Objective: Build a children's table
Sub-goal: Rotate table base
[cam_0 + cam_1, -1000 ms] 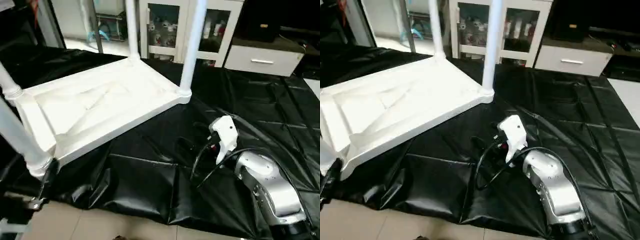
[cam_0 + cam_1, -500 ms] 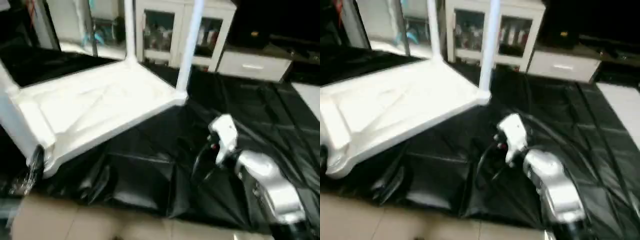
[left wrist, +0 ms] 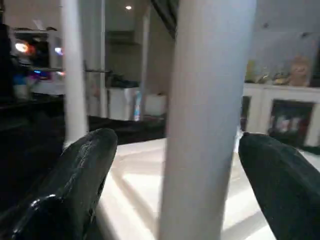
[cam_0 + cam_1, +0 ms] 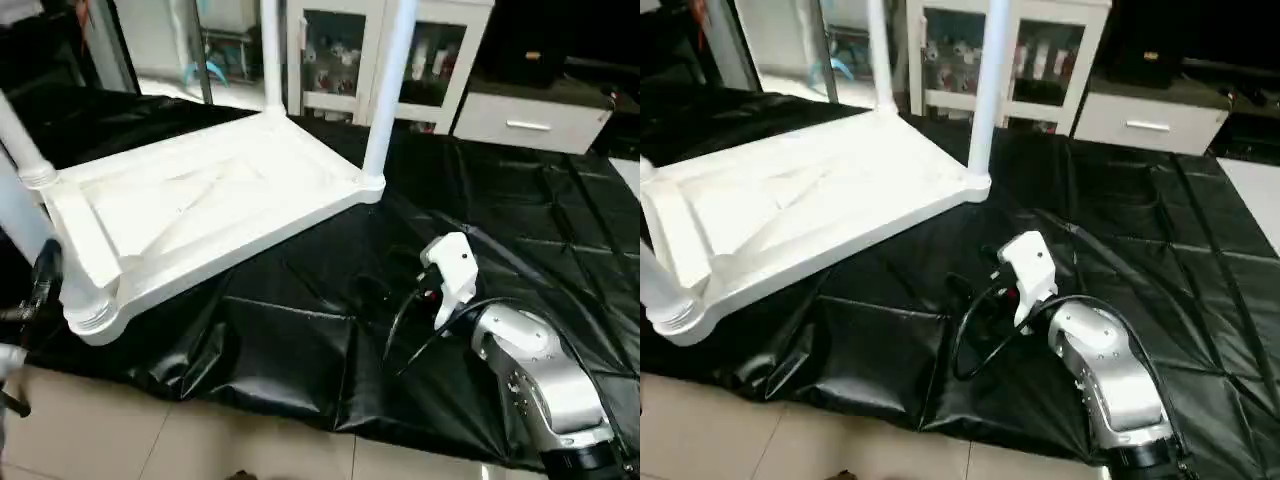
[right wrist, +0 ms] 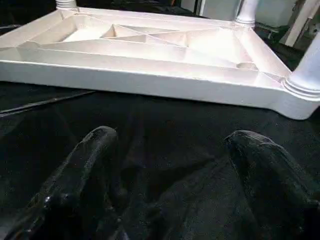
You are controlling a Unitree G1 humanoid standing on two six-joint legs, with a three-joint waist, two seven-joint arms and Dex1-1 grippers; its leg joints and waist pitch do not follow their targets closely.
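The children's table lies upside down on a black sheet (image 4: 500, 200), its white ribbed tabletop (image 4: 200, 200) facing up. Upright legs stand in the far corner (image 4: 268, 50), the right corner (image 4: 385, 90) and the left corner (image 4: 18, 140). The near-left leg (image 4: 658, 285) rises from its socket (image 4: 95, 315). My left gripper (image 3: 177, 140) is open with that leg between its fingers (image 3: 85, 170), and gaps show on both sides. My right gripper (image 5: 172, 135) hangs open over the sheet with nothing in it, a short way in front of the tabletop's edge (image 5: 150, 80).
A white cabinet with glass doors (image 4: 340, 60) and a white drawer unit (image 4: 530, 120) stand behind the sheet. Pale floor tiles (image 4: 200, 440) run along the sheet's near edge. A black cable (image 4: 400, 330) loops beside my right wrist (image 4: 450, 265).
The camera has swung and come back. My left gripper's finger, earlier under the near-left socket, now shows higher and further left beside that leg. The right arm has not moved.
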